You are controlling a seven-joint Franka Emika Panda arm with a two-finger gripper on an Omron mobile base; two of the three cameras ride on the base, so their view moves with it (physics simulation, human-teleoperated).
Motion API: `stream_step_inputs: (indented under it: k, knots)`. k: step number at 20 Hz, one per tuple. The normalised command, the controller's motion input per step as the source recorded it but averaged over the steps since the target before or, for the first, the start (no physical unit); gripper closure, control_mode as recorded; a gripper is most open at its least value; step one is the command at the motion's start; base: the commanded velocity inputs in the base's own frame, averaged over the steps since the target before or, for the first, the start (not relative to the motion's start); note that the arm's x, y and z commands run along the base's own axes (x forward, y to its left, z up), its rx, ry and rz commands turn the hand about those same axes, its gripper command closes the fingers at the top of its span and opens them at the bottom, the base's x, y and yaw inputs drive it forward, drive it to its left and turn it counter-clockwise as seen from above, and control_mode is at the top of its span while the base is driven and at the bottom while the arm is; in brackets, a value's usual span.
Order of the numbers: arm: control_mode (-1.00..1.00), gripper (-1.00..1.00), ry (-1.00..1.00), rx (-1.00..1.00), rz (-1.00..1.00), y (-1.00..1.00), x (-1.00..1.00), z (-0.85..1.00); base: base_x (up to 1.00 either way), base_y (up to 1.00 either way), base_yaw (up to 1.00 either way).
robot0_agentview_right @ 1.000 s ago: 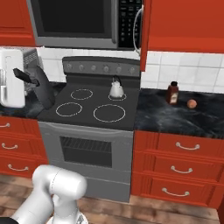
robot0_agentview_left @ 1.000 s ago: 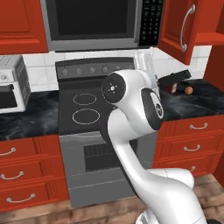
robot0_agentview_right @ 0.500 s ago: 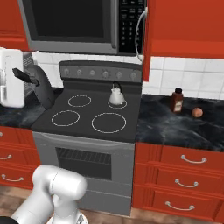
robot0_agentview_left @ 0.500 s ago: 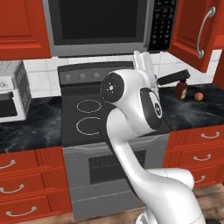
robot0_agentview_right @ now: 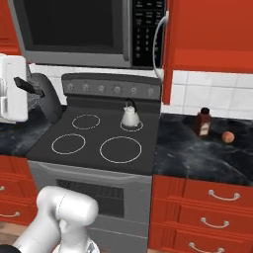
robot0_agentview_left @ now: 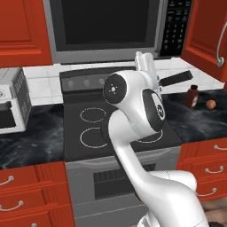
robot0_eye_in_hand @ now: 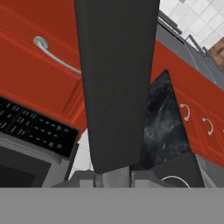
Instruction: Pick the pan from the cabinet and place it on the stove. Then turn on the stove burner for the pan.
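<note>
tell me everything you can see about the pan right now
The pan is small, round and dark, matte like coated metal, with one long straight black handle. It hangs tipped on edge in the air above the left edge of the stove, not resting on it. The gripper holds it by the handle, jaws shut on it. In the left base view the handle sticks out behind the arm.

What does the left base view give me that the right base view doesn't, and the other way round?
Left base view: a white toaster oven on the left counter. Right base view: a kettle on the stove, back right ring, and the round body of the pan. Both: the stove, the pan's handle, a brown bottle, and the open cabinet door.
</note>
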Motion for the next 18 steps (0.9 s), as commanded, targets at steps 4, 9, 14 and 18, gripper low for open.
stream_step_inputs:
  k: [4, 9, 14, 18]
  knots:
    - [1.00, 1.00, 0.00, 0.00, 0.00, 0.00, 0.00, 0.00, 0.43, 0.34, 0.00]
    - [1.00, 1.00, 0.00, 0.00, 0.00, 0.00, 0.00, 0.00, 0.36, 0.35, 0.00]
    - [1.00, 1.00, 0.00, 0.00, 0.00, 0.00, 0.00, 0.00, 0.35, 0.29, 0.00]
    - [1.00, 1.00, 0.00, 0.00, 0.00, 0.00, 0.00, 0.00, 0.30, 0.19, 0.00]
